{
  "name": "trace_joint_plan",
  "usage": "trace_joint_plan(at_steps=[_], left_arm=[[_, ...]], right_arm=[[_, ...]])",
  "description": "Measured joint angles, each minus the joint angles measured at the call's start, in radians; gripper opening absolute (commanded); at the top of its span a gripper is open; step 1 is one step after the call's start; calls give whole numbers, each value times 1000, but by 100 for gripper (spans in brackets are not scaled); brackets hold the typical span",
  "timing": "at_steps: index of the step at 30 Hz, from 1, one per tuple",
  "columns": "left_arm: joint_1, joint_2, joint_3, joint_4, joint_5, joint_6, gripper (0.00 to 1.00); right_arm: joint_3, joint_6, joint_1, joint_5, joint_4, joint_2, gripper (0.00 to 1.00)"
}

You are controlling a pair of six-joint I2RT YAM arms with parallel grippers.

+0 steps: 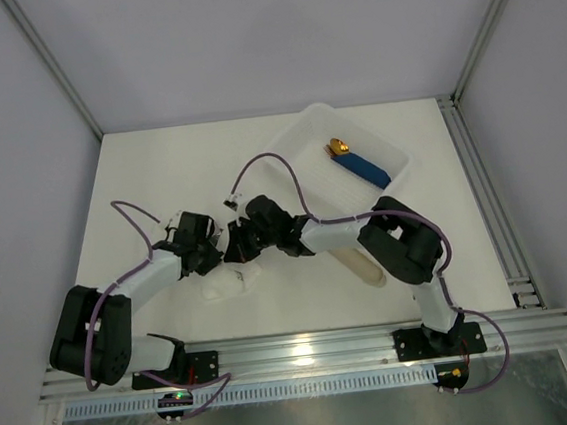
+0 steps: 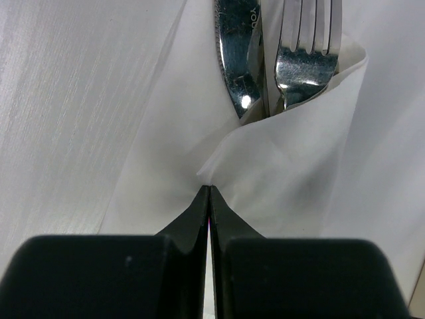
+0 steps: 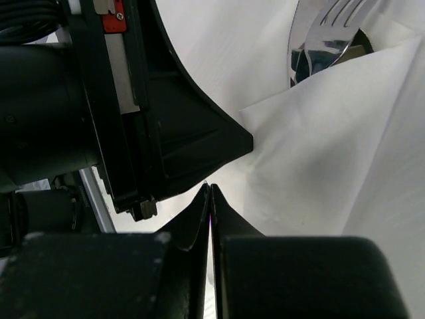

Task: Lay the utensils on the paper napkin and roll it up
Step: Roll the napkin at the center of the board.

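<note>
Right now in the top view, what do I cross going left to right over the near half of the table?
Left elbow → napkin → sleeve → right arm base. Tray left out: it overlaps the sleeve.

A white table (image 1: 140, 186) is seen. On it, a white plastic tray (image 1: 290, 127) is set at the far right, a beige sleeve (image 1: 361, 267) is laid nearer, and a paper napkin (image 1: 222, 285) is laid left of the sleeve.
</note>
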Motion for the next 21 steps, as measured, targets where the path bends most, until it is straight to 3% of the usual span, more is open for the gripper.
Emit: trace_joint_plan(at_steps=[21], left_arm=[[0,-28,-7,-38,8,2,0]], right_arm=[[72,-6,3,2,-41,131,3]])
